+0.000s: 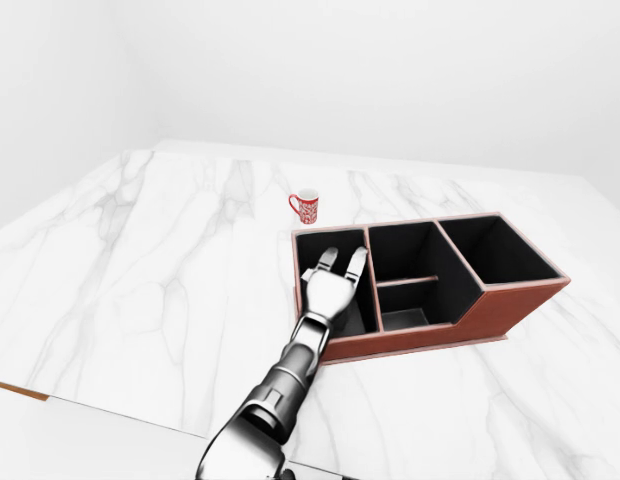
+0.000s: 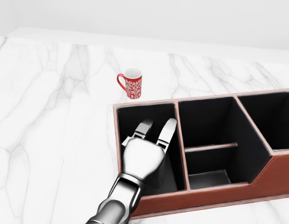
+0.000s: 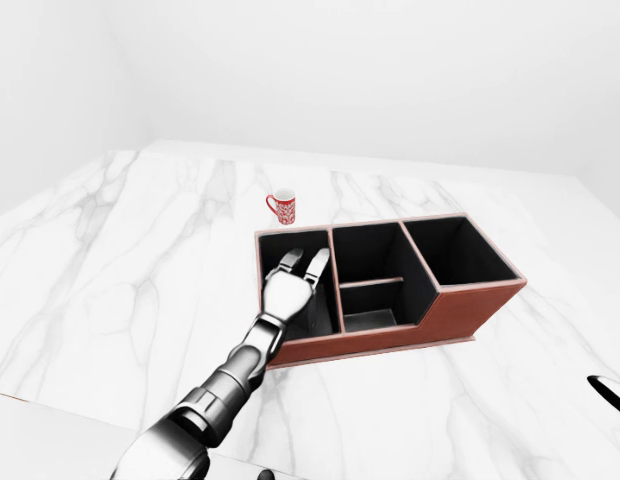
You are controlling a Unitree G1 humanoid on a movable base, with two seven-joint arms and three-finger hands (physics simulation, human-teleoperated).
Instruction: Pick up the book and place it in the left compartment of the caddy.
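The caddy is red-brown outside and black inside, with three compartments side by side; the middle one has a low divider. My left hand is open, fingers stretched out, over the left compartment. A dark grey flat slab, apparently the book, stands inside that compartment just under and right of my palm, mostly hidden by the hand. The fingers are not closed round it. A thin dark shape at the right edge of the right-eye view may be my right hand; its state does not show.
A red patterned mug stands on the white marble table just above the caddy's left compartment in the views. The table's near edge runs across the bottom left of the left-eye view.
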